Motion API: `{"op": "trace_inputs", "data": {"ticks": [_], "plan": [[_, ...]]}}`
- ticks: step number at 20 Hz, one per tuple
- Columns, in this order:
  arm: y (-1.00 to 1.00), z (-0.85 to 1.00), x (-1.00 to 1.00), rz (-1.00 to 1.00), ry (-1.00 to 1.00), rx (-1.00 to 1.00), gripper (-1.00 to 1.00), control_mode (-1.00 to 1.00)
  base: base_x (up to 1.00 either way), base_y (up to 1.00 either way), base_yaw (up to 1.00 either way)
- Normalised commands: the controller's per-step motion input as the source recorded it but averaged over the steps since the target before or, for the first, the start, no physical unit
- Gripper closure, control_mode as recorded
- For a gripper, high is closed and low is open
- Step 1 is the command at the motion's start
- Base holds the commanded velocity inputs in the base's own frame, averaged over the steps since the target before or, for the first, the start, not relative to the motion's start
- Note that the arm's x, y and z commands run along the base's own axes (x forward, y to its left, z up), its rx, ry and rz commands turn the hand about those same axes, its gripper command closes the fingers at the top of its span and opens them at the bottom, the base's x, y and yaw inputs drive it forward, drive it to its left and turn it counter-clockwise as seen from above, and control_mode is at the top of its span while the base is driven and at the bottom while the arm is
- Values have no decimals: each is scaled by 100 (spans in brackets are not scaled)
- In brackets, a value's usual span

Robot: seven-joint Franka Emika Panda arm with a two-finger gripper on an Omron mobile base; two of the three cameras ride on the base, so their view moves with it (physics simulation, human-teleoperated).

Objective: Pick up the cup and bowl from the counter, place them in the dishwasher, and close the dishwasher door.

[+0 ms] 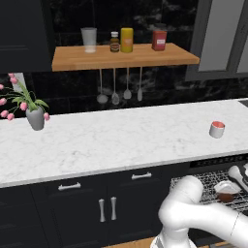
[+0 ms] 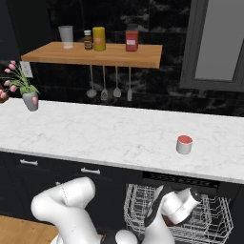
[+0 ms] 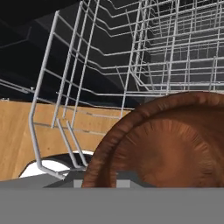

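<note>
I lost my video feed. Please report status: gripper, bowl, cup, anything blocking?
Gripper low over the dishwasher rack, jaws hidden. Bowl at the rack, brown inside. Cup upright on counter, untouched. No visible obstruction.

A kitchen: marble counter (image 1: pixel 121 140), utensils (image 1: pixel 120 92) hanging under a wooden shelf (image 1: pixel 123 57), dishwasher (image 2: pixel 176 217) rack below.

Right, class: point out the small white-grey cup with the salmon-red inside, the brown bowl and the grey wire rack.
small white-grey cup (image 1: pixel 217 129), left base view, outer wall
brown bowl (image 3: pixel 170 148), hand view, ribbed inside
grey wire rack (image 2: pixel 214 220), right base view, right-hand wires
</note>
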Motion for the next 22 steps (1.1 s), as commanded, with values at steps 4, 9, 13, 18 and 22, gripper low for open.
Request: {"op": "trace_inputs", "data": {"ticks": [4, 9, 13, 18, 22], "plan": [[-6, -56, 0, 0, 4, 0, 100, -100, 0, 0, 0], [0, -22, 0, 0, 4, 0, 100, -100, 0, 0, 0], [0, 0, 0, 0, 0, 0, -100, -100, 0, 0, 0], [0, 0, 0, 0, 0, 0, -100, -100, 0, 0, 0], [0, 0, 0, 0, 0, 0, -100, -100, 0, 0, 0]]}}
